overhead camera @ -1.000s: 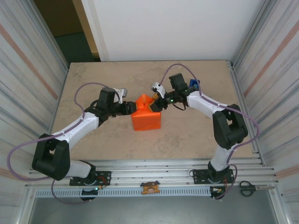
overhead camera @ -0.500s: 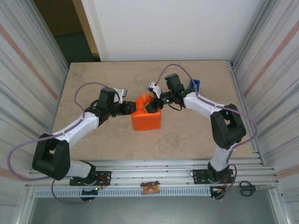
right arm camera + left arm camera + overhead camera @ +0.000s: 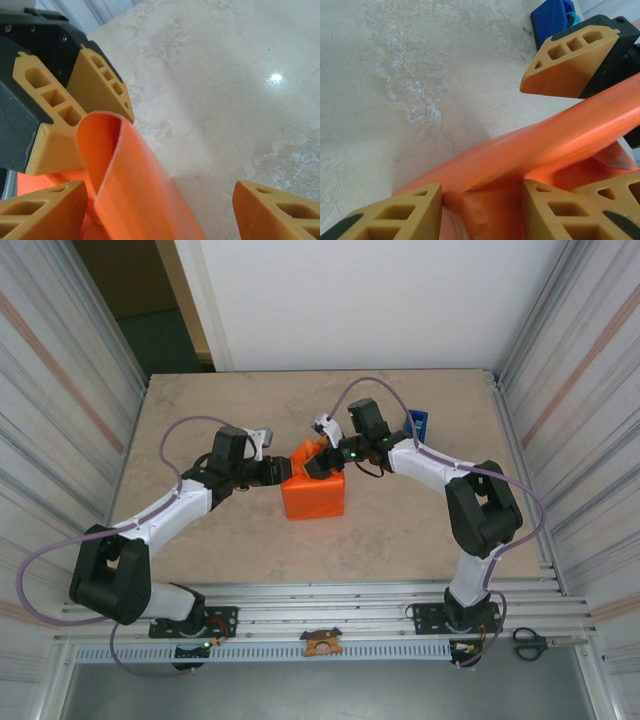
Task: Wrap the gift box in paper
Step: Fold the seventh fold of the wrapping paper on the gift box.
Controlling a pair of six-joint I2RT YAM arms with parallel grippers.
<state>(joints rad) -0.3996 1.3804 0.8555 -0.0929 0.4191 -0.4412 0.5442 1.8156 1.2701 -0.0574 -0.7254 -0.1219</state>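
Beige mottled counter [image 3: 200,540] is enclosed by ribbed metal walls [image 3: 60,390]. Orange paper [image 3: 313,495] is pinched by left fingers [image 3: 395,215] — right fingers [image 3: 40,212] are held apart.

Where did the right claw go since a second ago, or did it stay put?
Yes, it moved. The right claw slid left, away from the blue tape holder, over the orange paper.
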